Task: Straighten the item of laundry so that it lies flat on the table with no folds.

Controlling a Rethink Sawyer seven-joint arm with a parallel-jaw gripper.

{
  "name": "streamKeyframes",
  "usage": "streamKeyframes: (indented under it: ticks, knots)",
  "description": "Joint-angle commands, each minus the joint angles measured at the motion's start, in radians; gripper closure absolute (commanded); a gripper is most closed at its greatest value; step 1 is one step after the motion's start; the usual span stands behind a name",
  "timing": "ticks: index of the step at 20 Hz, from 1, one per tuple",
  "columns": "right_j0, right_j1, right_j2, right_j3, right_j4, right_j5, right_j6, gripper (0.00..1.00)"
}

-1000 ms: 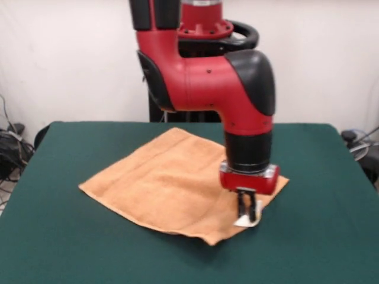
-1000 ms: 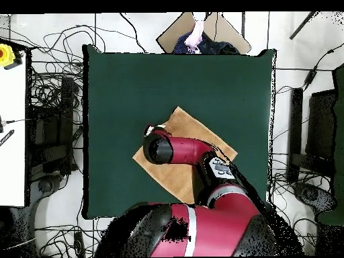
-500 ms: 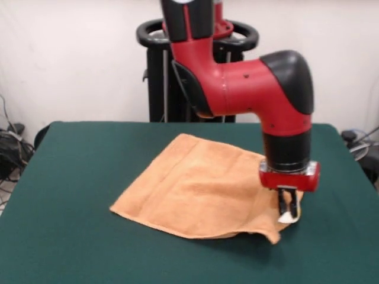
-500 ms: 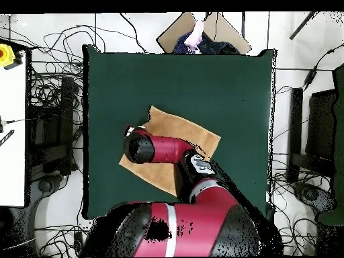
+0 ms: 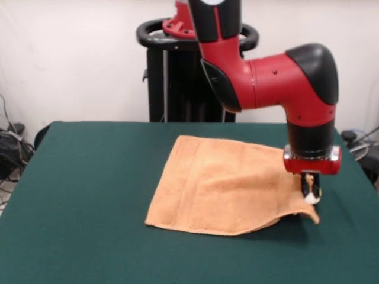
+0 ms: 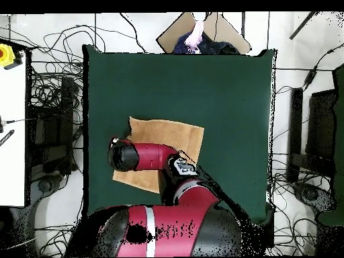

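Gripper (image 5: 310, 192) clamped on right corner of towel (image 5: 225, 186), lifting it slightly off green table (image 5: 83, 201), right of frame centre.

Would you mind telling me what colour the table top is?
Dark green; the table shows it best in the front view, around the orange-tan towel.

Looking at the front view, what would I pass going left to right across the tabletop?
Bare green table → orange towel lying spread out → gripper pinching the towel's raised right corner → a last strip of bare table.
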Motion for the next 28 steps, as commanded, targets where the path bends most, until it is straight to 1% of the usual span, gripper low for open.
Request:
streamKeyframes:
  ticks: [1,3,6,9,12,15,16,18,20,22,23,26,28]
  knots:
    - [-0.019,-0.036,0.097,0.147,0.058,0.194,0.126,1.00]
    - [-0.040,-0.044,0.115,0.160,0.052,0.206,0.108,1.00]
    - [-0.064,-0.001,0.162,0.139,0.050,0.182,0.091,1.00]
    - [-0.053,0.034,0.181,0.097,0.061,0.173,0.094,1.00]
    - [-0.028,0.021,0.169,0.081,0.077,0.193,0.117,1.00]
    - [0.018,0.008,0.115,0.062,0.065,0.149,0.141,1.00]
    - [0.033,0.004,0.096,0.055,0.061,0.134,0.148,0.00]
    - [0.066,0.033,0.041,-0.003,0.040,0.069,0.146,0.00]
    - [0.063,-0.003,0.019,0.001,0.029,0.021,0.154,0.00]
    - [0.058,-0.077,-0.004,0.032,0.030,-0.021,0.181,0.00]
    - [0.060,-0.123,-0.020,0.042,0.025,-0.005,0.176,0.00]
    - [0.026,-0.231,-0.004,0.078,0.025,0.084,0.140,0.00]
    - [0.006,-0.281,0.005,0.094,0.026,0.145,0.116,0.00]
